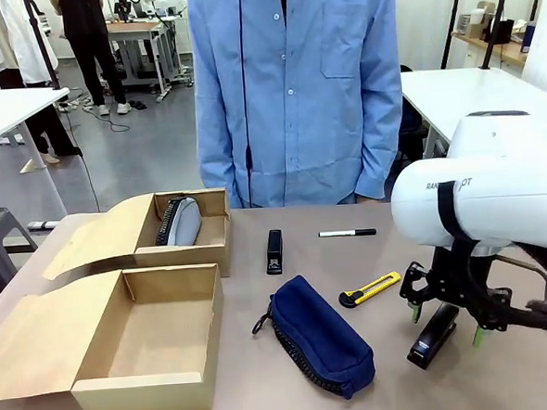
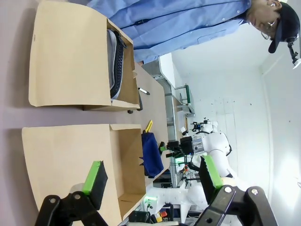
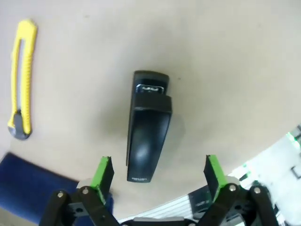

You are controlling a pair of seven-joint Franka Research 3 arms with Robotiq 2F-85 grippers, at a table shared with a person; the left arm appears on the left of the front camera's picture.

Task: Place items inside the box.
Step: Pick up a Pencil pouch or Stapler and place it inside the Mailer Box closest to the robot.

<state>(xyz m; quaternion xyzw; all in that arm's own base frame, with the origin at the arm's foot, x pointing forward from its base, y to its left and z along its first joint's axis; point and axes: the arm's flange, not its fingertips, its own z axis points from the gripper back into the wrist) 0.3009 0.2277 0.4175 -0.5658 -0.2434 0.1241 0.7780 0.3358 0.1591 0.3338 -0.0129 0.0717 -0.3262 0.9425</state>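
- Two green pads of my right gripper [image 3: 158,172] stand wide apart, released and holding nothing. They flank one end of a black stapler [image 3: 148,127] that lies flat on the table, and touch neither side of it.
- I judge the step in hand to be lining up a pick of this stapler.
- The next move calls for lowering a little, closing squarely across its narrow body, lifting, then carrying it across to the boxes on my left.
- Just beside it lie the utility knife [image 1: 371,290] and the navy pouch [image 1: 320,335].
- Farther off, toward the person, are the second stapler [image 1: 274,250] and the marker pen [image 1: 347,233].
- The nearer box [image 1: 146,397] sits open-topped; the farther box [image 1: 216,255] holds a grey-and-black item [image 1: 180,220].
- My left gripper [image 2: 153,174] is likewise spread open, unloaded, facing both boxes.
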